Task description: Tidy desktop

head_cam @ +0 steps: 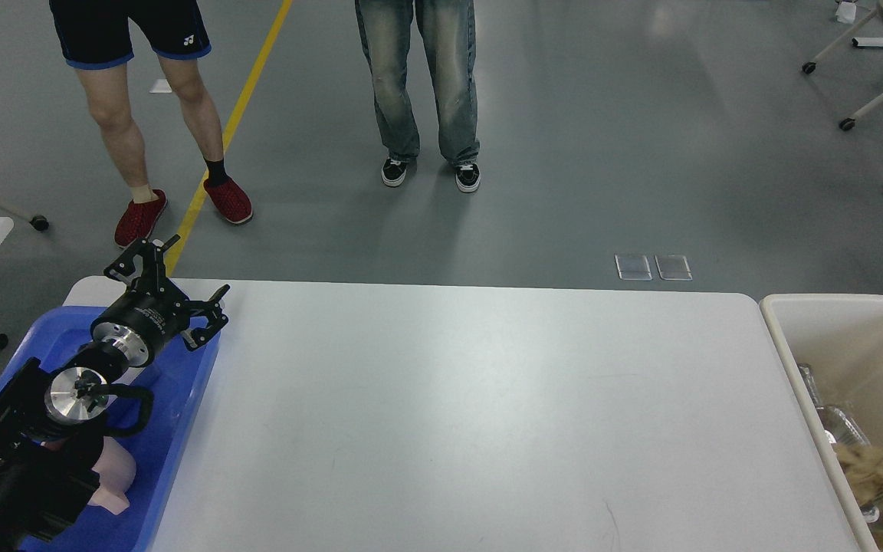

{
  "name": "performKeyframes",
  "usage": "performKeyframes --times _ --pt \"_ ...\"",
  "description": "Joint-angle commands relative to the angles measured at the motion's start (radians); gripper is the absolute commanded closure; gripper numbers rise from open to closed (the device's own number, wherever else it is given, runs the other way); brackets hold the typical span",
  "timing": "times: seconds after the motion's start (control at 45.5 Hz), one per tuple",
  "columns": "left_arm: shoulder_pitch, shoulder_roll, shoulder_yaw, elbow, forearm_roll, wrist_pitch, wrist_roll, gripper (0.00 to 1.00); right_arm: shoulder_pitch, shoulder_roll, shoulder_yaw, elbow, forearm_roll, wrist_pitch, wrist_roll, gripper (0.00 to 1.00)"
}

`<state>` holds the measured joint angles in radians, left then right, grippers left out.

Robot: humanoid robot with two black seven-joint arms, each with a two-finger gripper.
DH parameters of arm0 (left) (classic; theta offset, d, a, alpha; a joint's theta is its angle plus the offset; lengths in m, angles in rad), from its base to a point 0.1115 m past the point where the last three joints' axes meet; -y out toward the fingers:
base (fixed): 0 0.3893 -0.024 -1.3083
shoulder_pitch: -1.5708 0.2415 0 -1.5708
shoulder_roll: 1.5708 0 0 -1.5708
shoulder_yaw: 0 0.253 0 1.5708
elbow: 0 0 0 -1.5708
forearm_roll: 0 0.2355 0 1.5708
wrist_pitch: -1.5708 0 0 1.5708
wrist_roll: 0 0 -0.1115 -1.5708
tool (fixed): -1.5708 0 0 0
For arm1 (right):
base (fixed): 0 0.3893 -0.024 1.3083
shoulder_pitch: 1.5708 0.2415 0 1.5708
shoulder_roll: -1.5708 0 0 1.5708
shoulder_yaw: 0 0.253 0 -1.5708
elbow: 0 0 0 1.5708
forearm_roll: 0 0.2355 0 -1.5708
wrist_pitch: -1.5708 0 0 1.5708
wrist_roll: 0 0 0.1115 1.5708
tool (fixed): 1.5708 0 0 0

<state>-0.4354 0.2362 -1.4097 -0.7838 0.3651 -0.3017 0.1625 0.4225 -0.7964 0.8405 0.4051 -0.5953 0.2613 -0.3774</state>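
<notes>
One claw, L, spread, above desktop far-left corner

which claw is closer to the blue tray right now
Left. The left claw hangs open over the far end of the blue tray, at the left end of the desktop. The right claw is out of view, so its distance can't be judged.
</notes>
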Motion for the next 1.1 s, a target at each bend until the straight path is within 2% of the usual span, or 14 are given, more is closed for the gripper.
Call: performKeyframes --times 0.0,0.132,0.329,0.527,0.593,0.637,0.703,0.856,0.922,1.01,1.076 --pt "-0.008 -0.001 0.0 0.0 -0.002 0.001 -0.001 0.03 0.015 0.009 0.002 0.003 0.012 -0.001 0.0 0.0" --pt "-0.011 -0.005 0.0 0.0 -0.002 0.003 -0.003 0.03 0.113 0.034 0.072 0.008 0.014 -0.002 0.006 0.0" --pt "-0.008 -0.023 0.0 0.0 -0.002 0.009 -0.005 0.03 0.245 0.175 0.239 0.004 0.025 -0.066 0.006 0.0" --pt "-0.002 -0.021 -0.002 0.0 -0.005 0.015 -0.011 0.03 0.387 0.301 0.265 0.009 0.029 -0.074 0.008 0.0" --pt "-0.008 -0.021 -0.002 0.0 -0.005 0.016 -0.012 0.03 0.409 0.331 0.267 0.015 0.031 -0.074 0.021 0.0" --pt "-0.011 -0.021 -0.002 0.0 -0.005 0.016 -0.012 0.03 0.423 0.359 0.273 0.015 0.032 -0.076 0.051 0.0" --pt "-0.014 -0.021 -0.002 0.0 -0.005 0.018 -0.014 0.03 0.435 0.411 0.301 0.015 0.04 -0.076 0.126 0.0" --pt "-0.023 -0.034 -0.002 0.0 -0.006 0.022 -0.017 0.03 0.437 0.508 0.391 0.021 0.103 -0.071 0.383 0.0" --pt "-0.025 -0.051 -0.002 0.001 -0.005 0.033 -0.017 0.03 0.437 0.54 0.393 0.023 0.123 -0.07 0.466 0.0" --pt "-0.025 -0.057 -0.002 0.0 -0.005 0.041 -0.017 0.03 0.432 0.58 0.394 0.023 0.129 -0.07 0.535 0.0" --pt "-0.025 -0.058 -0.002 0.0 -0.005 0.042 -0.017 0.03 0.429 0.609 0.397 0.021 0.129 -0.07 0.56 0.0"
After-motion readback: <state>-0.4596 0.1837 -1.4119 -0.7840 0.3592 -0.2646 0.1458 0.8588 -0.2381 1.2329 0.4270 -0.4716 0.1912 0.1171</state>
